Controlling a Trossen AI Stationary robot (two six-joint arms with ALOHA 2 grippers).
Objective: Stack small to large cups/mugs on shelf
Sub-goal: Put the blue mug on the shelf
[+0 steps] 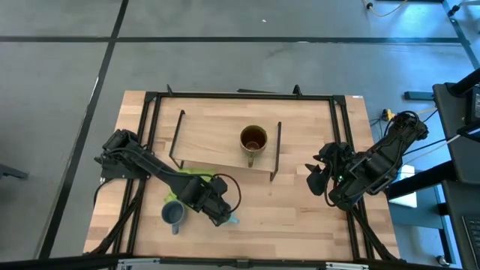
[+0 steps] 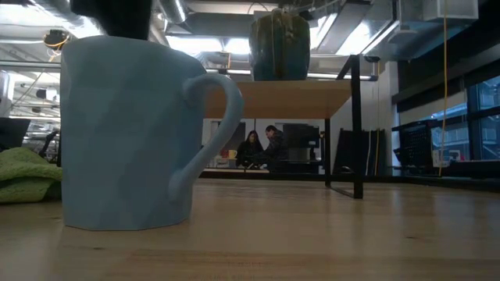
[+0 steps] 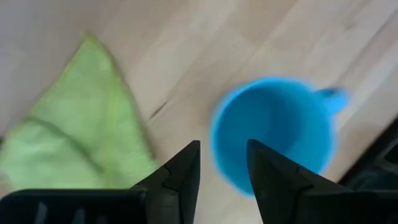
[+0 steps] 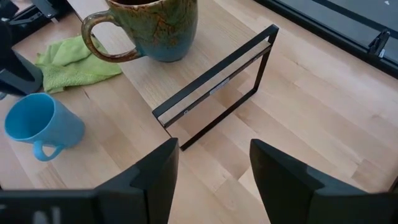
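Note:
The olive-brown mug (image 1: 253, 140) stands upright on the light-wood shelf (image 1: 214, 139), near its right end; it also shows in the right wrist view (image 4: 155, 28). The grey-blue mug (image 1: 173, 214) stands on the table near the front. The bright light-blue mug (image 3: 270, 134) stands upright on the table (image 4: 43, 124), right of the grey-blue one. My left gripper (image 3: 224, 155) is open just above it, pointing down, one finger outside its rim and one over its opening. My right gripper (image 4: 214, 162) is open and empty, right of the shelf (image 1: 315, 178). My left gripper's fingers (image 3: 186, 171) straddle the light-blue mug's rim (image 3: 217, 146) from above, on the side opposite the handle. I cannot tell whether they touch it. The mug stands on its base on the table.
A lime-green cloth (image 1: 191, 174) lies on the table at the shelf's front left, beside the left arm. The shelf's black rod legs (image 4: 217, 87) stand at both ends. The tabletop's black frame (image 1: 240, 96) runs along its edges. People sit in the room beyond (image 2: 262, 148).

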